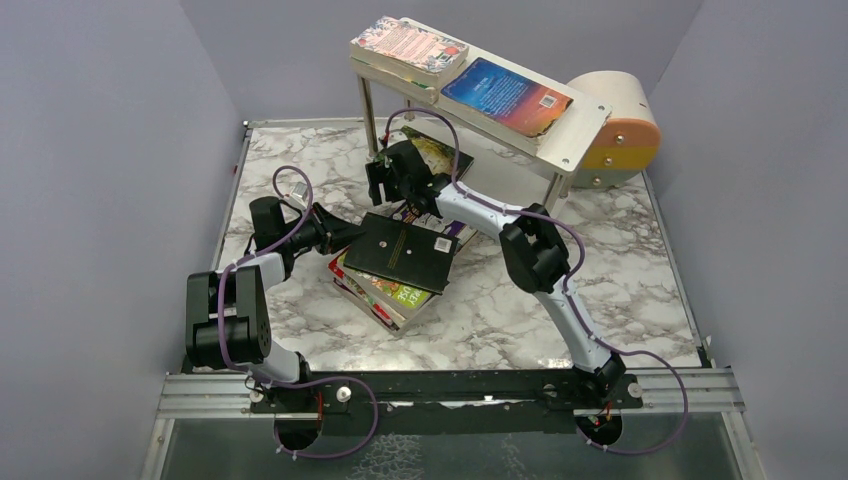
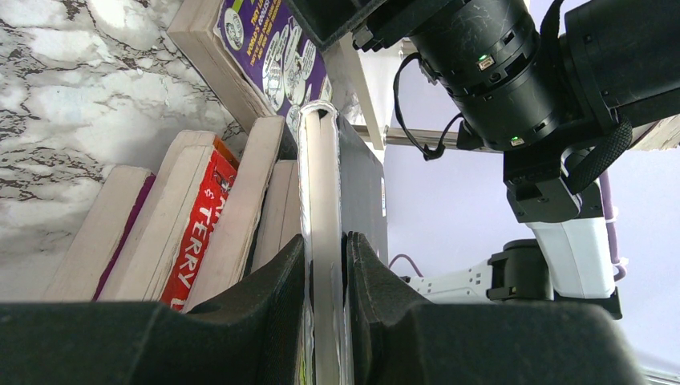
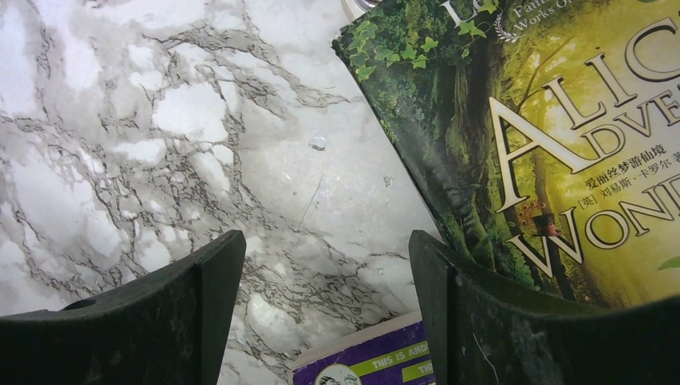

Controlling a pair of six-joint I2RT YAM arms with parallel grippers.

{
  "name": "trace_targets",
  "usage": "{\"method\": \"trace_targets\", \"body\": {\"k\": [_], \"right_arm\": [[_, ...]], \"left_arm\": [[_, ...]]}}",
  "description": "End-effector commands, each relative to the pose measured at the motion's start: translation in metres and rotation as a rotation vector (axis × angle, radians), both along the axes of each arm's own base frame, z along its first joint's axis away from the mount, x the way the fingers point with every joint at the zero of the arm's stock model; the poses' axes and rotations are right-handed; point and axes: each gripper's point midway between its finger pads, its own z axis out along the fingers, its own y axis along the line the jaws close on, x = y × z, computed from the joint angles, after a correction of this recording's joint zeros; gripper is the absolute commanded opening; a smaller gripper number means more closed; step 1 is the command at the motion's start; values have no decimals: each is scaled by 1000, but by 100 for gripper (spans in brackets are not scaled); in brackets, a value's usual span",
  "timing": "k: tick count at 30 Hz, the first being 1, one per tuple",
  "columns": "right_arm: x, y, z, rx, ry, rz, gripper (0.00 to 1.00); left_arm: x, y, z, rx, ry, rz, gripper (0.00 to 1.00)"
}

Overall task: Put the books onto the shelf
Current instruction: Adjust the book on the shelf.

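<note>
- Black thin paperback book point(image 1: 402, 252) sits over the colourful book pile point(image 1: 385, 298) mid-table, its long axis pointing away from your left gripper point(image 1: 338, 233), which pinches its short edge.
- Pale wooden two-tier shelf point(image 1: 580, 128) lies beyond, far-right (your right arm is nearer).
- Right gripper point(image 1: 385, 180) hangs open, empty.

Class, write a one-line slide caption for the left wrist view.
Left tool pinches the black book by its edge over the pile of books, the right arm close by.

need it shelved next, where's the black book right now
Top view, centre: the black book is over the book pile, its left edge pinched between the left fingers, the open right fingers just beyond it.
</note>
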Motion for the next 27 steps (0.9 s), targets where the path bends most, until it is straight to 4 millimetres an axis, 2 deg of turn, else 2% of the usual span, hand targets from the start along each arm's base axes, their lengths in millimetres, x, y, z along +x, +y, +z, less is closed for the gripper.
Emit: {"method": "trace_targets", "body": {"k": [1,4,13,27], "right_arm": [[27,-17,8,53,-36,-76,74],[21,-15,12,73,-32,-49,74],[-2,-4,55,154,-97,26,73],[-17,14,79,200,-130,91,73]], "left_arm": [[-8,1,-1,6,-21,-21,0],[-9,2,-2,8,-21,-17,0],[-8,3,-3,13,-20,-6,0],[-11,3,-4,15,-18,-4,0]]}}
